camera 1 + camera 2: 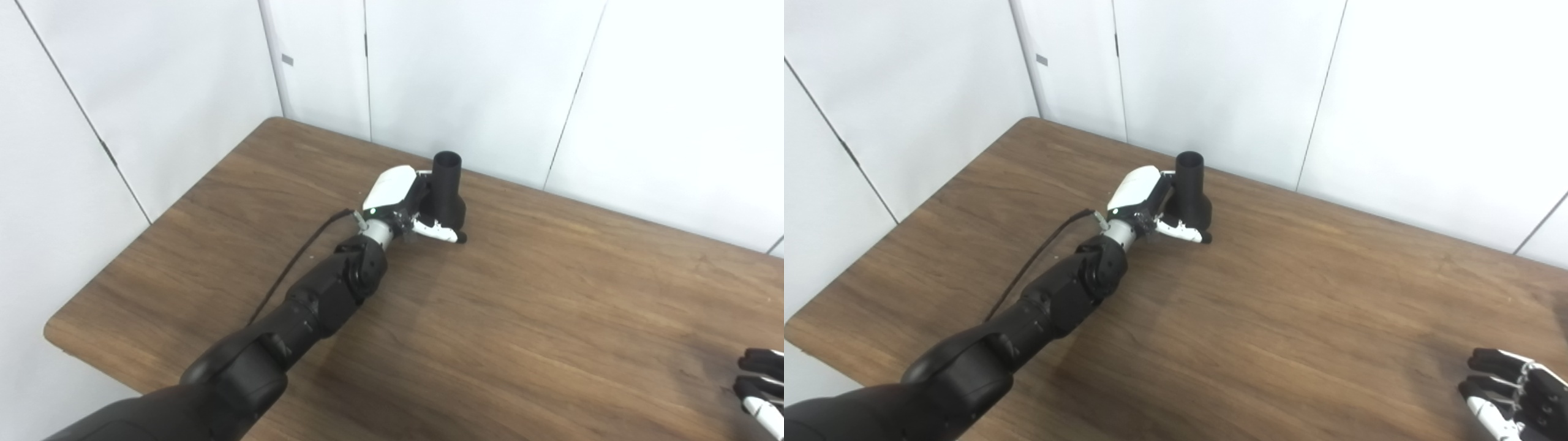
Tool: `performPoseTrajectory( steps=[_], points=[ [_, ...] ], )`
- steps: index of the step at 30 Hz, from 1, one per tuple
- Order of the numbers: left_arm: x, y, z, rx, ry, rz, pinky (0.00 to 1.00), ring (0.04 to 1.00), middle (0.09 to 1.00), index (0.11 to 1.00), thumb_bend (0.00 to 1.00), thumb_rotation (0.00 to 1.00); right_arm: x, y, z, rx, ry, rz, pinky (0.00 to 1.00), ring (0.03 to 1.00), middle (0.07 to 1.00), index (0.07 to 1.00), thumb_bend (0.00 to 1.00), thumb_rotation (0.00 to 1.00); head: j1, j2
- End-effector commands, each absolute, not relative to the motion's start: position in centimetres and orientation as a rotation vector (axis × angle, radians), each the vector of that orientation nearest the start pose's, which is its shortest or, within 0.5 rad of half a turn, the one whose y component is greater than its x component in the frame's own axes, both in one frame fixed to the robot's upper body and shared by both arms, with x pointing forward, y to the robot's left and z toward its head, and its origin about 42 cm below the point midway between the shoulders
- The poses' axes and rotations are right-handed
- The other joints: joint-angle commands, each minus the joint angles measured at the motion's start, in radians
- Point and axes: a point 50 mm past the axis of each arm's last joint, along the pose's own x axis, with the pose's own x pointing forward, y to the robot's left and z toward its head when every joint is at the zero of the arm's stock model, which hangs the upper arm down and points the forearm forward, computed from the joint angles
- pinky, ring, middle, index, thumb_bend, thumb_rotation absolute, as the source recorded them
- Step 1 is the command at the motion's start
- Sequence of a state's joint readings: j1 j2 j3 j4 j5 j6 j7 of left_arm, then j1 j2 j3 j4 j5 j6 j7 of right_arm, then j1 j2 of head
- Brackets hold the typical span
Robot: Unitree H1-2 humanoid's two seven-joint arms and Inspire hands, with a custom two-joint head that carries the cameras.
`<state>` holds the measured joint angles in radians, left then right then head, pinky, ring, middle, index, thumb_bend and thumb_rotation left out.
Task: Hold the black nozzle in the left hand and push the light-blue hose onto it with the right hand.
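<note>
One black nozzle (pixel 448 190) stands upright on your table (pixel 520 318), near the far edge by the white wall (pixel 490 79), open mouth up. Your left hand (pixel 407 205) sits just left of the nozzle, its fingers wrapped around the flared base and its thumb across the front. Your right hand (pixel 1513 392) rests well away from the nozzle, fingers curled and holding nothing.

A dark wooden table (pixel 551 318) stands against white panelled walls (pixel 478 73), perhaps cupboard doors, evenly lit.
</note>
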<state>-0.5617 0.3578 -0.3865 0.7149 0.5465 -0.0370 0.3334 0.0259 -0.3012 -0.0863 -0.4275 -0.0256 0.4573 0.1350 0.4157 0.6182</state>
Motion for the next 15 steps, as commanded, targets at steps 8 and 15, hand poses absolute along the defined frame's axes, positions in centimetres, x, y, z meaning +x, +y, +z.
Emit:
performPoseTrajectory(
  steps=[8, 15],
  points=[
    [36.9, 28.5, 0.6, 1.313, 0.194, -0.315, 0.96, 0.618, 0.522, 0.448, 0.52, 0.00, 26.6, -29.7, 21.9, -0.330, -0.039, 0.049, 0.55, 0.654, 0.680, 0.660, 0.15, 0.00, -0.017, 0.004],
    [36.1, 28.9, 0.5, 1.252, 0.126, -0.262, 0.93, 0.598, 0.510, 0.457, 0.52, 0.00, 26.2, -28.5, 22.3, -0.312, -0.069, 0.053, 0.58, 0.683, 0.705, 0.681, 0.11, 0.00, -0.077, 0.007]
  ],
)
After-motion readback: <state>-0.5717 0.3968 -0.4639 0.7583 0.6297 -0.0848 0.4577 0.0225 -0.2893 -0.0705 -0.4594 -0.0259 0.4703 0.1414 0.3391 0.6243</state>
